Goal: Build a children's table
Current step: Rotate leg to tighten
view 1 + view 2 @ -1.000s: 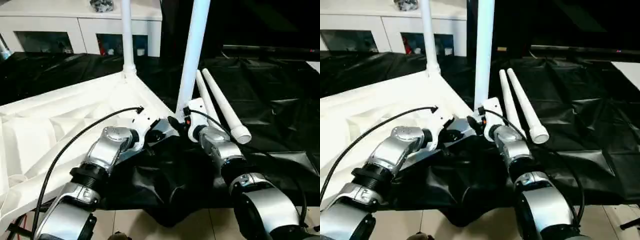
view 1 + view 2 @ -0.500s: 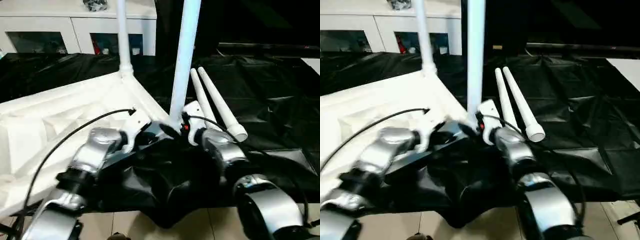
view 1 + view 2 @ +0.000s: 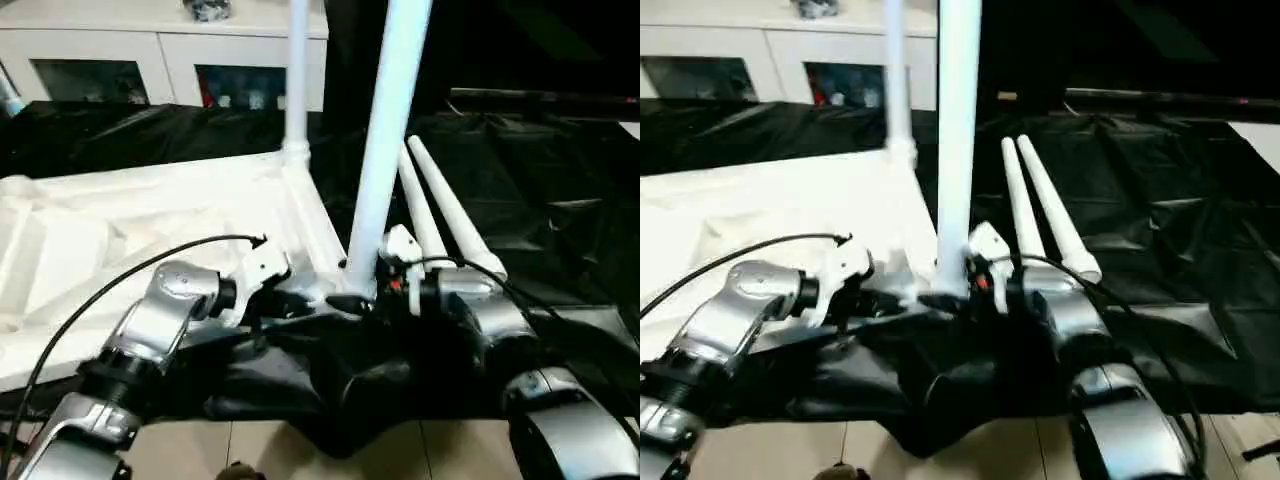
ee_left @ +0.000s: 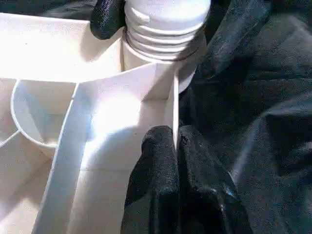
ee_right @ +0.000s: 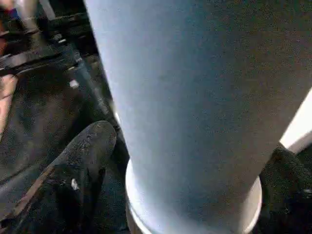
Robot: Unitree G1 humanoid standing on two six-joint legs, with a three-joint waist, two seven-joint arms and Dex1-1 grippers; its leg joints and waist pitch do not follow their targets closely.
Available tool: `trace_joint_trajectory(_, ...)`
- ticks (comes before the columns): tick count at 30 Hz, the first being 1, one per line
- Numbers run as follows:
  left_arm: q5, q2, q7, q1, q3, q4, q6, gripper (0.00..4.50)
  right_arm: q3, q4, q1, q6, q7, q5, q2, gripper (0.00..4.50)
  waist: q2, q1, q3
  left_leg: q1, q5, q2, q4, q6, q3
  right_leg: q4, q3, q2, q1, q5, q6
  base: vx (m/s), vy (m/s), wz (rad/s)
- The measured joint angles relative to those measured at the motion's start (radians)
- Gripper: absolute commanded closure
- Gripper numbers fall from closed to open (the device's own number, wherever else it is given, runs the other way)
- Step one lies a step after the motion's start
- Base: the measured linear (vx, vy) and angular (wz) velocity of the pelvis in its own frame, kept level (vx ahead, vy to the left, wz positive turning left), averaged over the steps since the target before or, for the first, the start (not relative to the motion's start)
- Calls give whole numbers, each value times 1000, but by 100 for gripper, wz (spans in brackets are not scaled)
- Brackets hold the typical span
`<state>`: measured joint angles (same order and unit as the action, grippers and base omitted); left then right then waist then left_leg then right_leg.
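Observation:
The children's table top (image 3: 150, 215) lies upside down on the black cloth, ribs facing up. One white leg (image 3: 296, 90) stands in its far corner socket. A second leg (image 3: 388, 140) stands in the near corner socket, its threaded end (image 4: 163, 29) seated there. My left gripper (image 4: 175, 139) is shut on the thin rim wall of the top, right beside that socket. My right gripper (image 3: 365, 293) is open around the base of the near leg (image 5: 195, 97), one finger (image 5: 87, 161) standing slightly apart from it. Two loose legs (image 3: 445, 205) lie side by side just right of it.
A black-draped work table (image 3: 560, 200) carries everything; its cloth bunches and hangs over the front edge below my grippers. A white cabinet with glass doors (image 3: 120, 60) stands behind. Pale floor (image 3: 420, 450) shows below the table edge.
The table top has swung, its far corner and leg moving to the right. My left arm moved with the rim. The right gripper's fingers have spread wider around the near leg.

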<state>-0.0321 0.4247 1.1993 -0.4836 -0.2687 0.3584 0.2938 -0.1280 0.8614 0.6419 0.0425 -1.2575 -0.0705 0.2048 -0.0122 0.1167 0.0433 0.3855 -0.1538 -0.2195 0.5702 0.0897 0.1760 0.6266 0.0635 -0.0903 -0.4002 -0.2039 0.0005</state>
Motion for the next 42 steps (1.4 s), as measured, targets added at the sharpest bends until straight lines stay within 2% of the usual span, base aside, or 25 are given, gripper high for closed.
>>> trace_joint_trajectory(2,-6,9,22,10,-6,-15,2,450,-2,-25,-15,-13,-25,-2,7,89,0,1,0,0,0,0,0,0,0,0,0,0,0,0,0,0,0,0)
trace_joint_trajectory(3,-8,13,30,14,-7,-21,3,450,-5,-35,-20,-19,-34,-2,9,108,0,1,0,0,0,0,0,0,0,0,0,0,0,0,0,0,0,0)
trace_joint_trajectory(10,-9,11,20,16,-5,-26,7,450,-5,-54,-25,-44,-10,-8,9,153,0,1,0,0,0,0,0,0,0,1,0,0,0,0,0,0,0,0)
trace_joint_trajectory(13,10,-27,-59,-6,7,14,17,450,36,-17,-16,-45,124,0,-23,171,0,-3,0,-2,0,0,0,0,0,2,0,0,1,0,0,0,0,0)
trace_joint_trajectory(21,57,-198,-372,-126,44,171,95,450,140,166,102,-41,718,12,-154,176,0,-11,0,-3,0,1,-1,0,-1,3,-1,0,0,3,-2,0,0,0)
trace_joint_trajectory(25,68,-240,-435,-154,51,207,102,450,164,205,135,-37,865,11,-186,176,1,-10,-1,-2,0,1,-1,0,-1,1,-1,0,0,2,-1,0,0,0)
trace_joint_trajectory(27,72,-243,-438,-155,53,209,99,450,174,222,143,-27,871,11,-191,176,1,-9,-1,-1,0,1,-1,0,-1,0,-1,0,0,2,-1,0,0,0)
trace_joint_trajectory(28,73,-243,-438,-155,53,209,97,450,180,225,145,-25,870,11,-192,121,1,-9,-1,-1,0,1,-1,0,-1,-1,-1,0,0,2,-1,0,0,0)
trace_joint_trajectory(29,74,-242,-437,-155,52,209,93,450,184,228,145,-21,864,8,-193,107,1,-9,-1,-1,0,1,-1,0,-1,-1,-1,0,0,2,-1,0,0,0)
trace_joint_trajectory(31,75,-230,-437,-153,52,209,84,450,184,237,148,-16,841,4,-199,107,1,-12,-1,-1,0,1,-1,0,-1,-1,-1,0,0,2,-1,0,0,0)
trace_joint_trajectory(34,75,-214,-415,-142,53,201,67,450,182,245,149,2,809,5,-199,59,1,-20,-1,-1,0,1,-1,0,-1,0,-1,0,0,2,-1,0,0,0)
trace_joint_trajectory(37,75,-176,-368,-112,53,166,47,450,157,247,146,17,708,12,-188,57,1,-30,-1,-1,0,1,-3,0,-1,0,-1,0,-1,2,-1,0,0,0)
trace_joint_trajectory(42,60,-108,-230,-66,41,110,4,450,97,175,91,39,440,24,-116,57,2,-23,0,-1,0,0,-3,0,-1,-2,0,1,-1,2,-1,0,0,0)
